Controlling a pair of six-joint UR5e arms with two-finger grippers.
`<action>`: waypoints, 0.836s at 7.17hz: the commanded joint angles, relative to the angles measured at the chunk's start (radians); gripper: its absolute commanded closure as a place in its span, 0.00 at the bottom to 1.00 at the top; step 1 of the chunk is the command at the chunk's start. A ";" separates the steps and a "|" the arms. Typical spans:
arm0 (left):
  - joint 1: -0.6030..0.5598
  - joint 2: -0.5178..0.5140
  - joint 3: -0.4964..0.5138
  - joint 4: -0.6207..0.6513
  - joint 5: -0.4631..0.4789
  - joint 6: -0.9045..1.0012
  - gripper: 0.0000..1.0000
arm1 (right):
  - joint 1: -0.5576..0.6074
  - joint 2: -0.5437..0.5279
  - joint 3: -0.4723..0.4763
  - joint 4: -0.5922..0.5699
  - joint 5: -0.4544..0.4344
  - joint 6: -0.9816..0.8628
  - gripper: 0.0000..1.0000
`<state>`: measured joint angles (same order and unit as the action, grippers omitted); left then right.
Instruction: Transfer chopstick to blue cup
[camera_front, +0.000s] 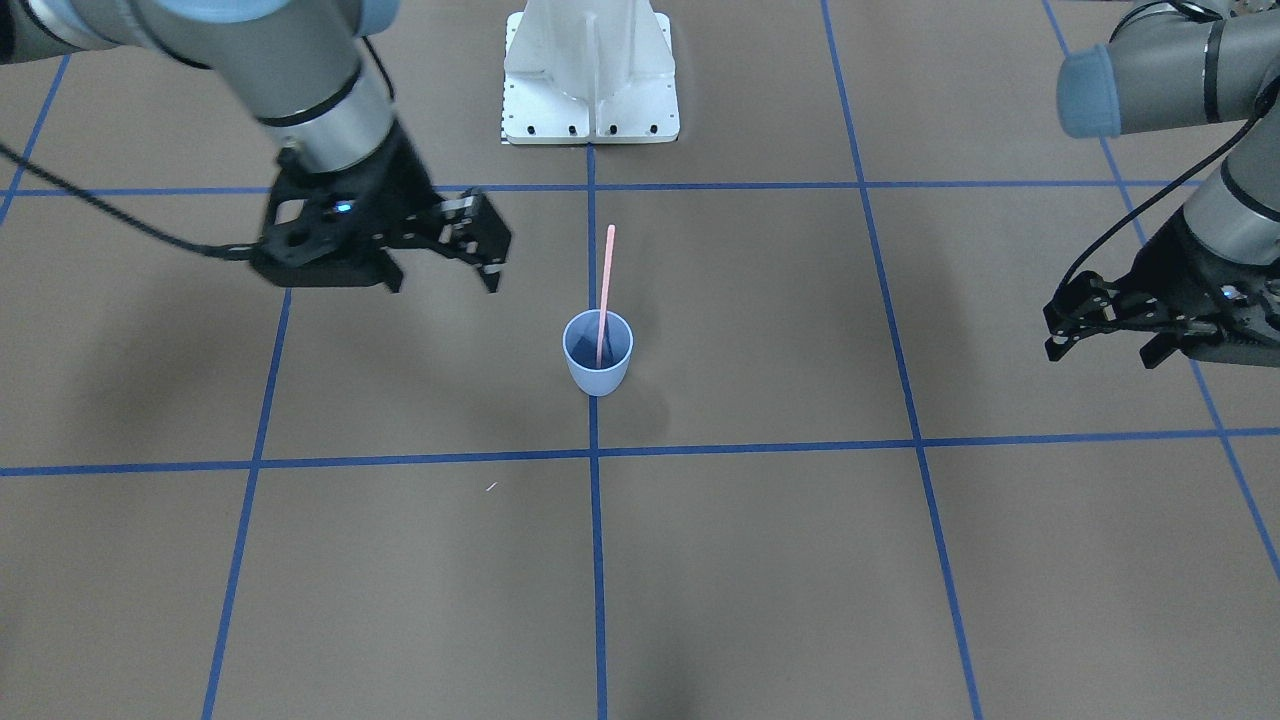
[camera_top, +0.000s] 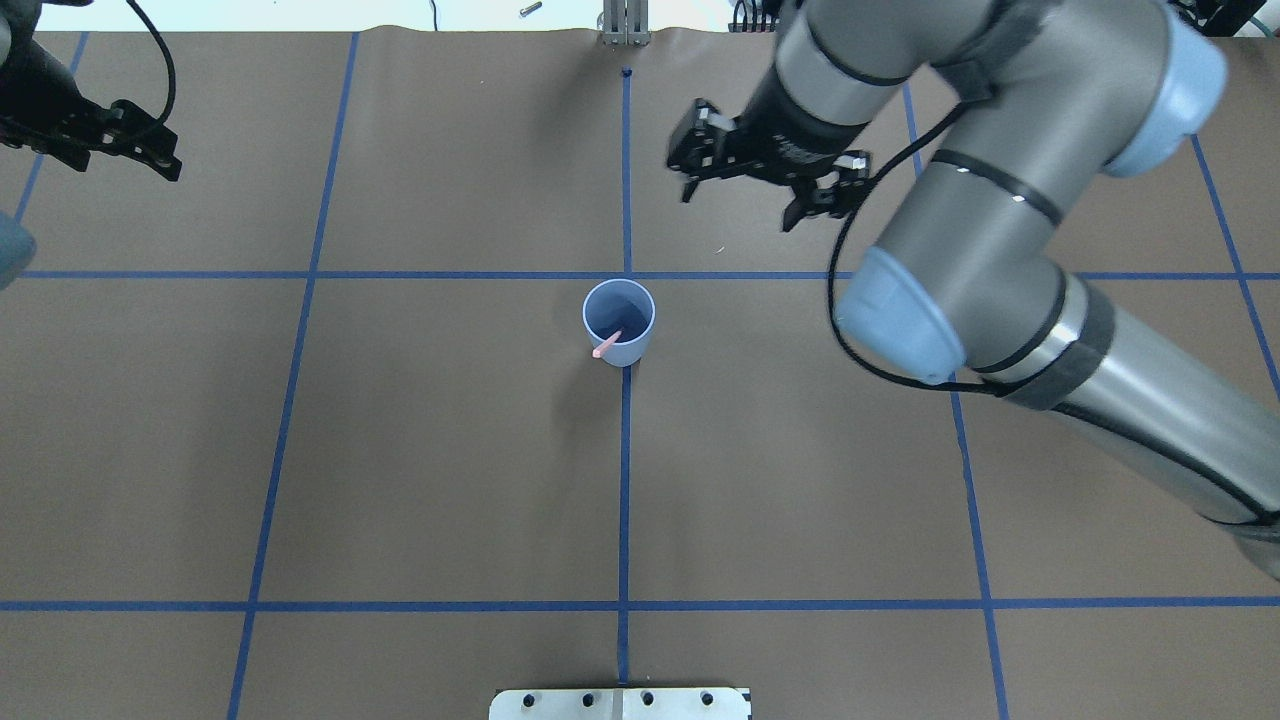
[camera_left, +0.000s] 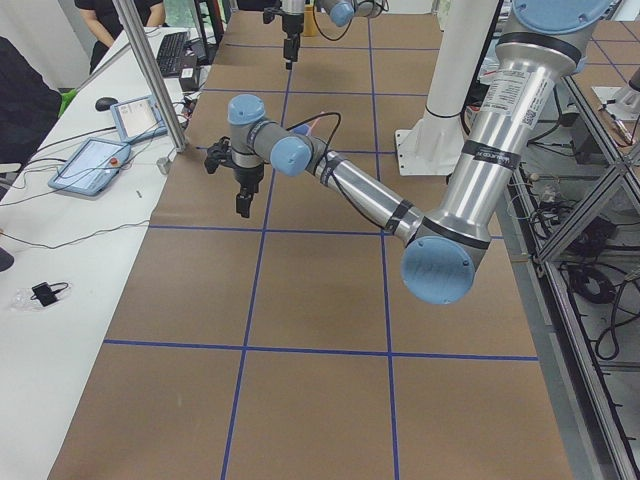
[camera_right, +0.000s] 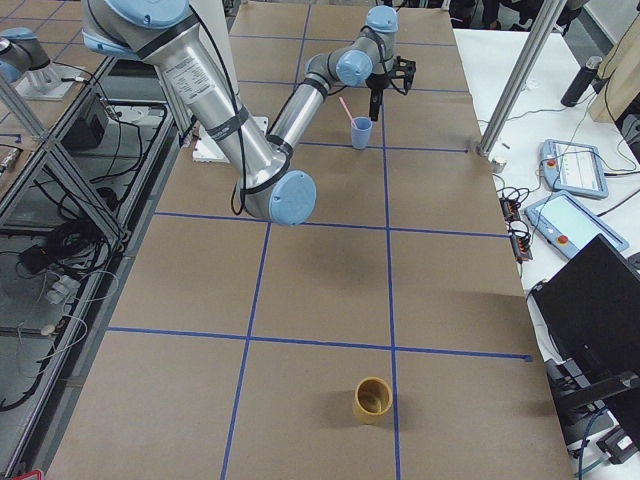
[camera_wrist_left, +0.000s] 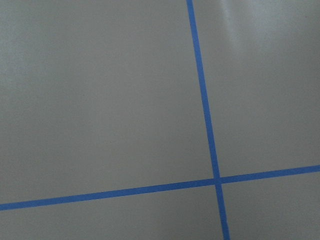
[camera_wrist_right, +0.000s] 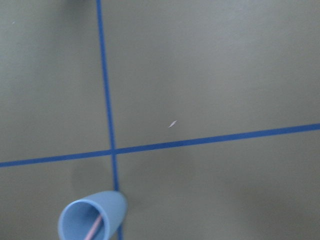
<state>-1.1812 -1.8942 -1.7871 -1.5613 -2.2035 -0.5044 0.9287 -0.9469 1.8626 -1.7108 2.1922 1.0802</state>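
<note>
On the robot's side of the table (camera_top: 440, 480), open room runs up to the cup (camera_top: 624, 316), which stands upright on the centre tape line (camera_top: 624, 480) with free space all round. The chopstick (camera_front: 605, 285), thin, straight and pink, stands in it, leaning on the robot-side rim. Just beyond, the right gripper (camera_top: 740, 205) hovers empty, fingers spread. The left gripper (camera_front: 1100, 348) hangs well aside near the far edge, fingers spread.

No readable text, labels, brands or numbers on anything in view.
</note>
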 joint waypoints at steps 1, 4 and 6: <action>-0.053 0.026 0.011 0.001 -0.016 0.023 0.02 | 0.184 -0.213 0.020 0.003 0.061 -0.275 0.00; -0.167 0.130 0.021 0.006 -0.025 0.288 0.02 | 0.440 -0.442 -0.016 0.002 0.147 -0.551 0.00; -0.262 0.231 0.026 0.000 -0.027 0.438 0.02 | 0.557 -0.551 -0.060 0.002 0.144 -0.800 0.00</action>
<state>-1.3858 -1.7265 -1.7645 -1.5589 -2.2294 -0.1522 1.4086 -1.4331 1.8296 -1.7089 2.3349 0.4279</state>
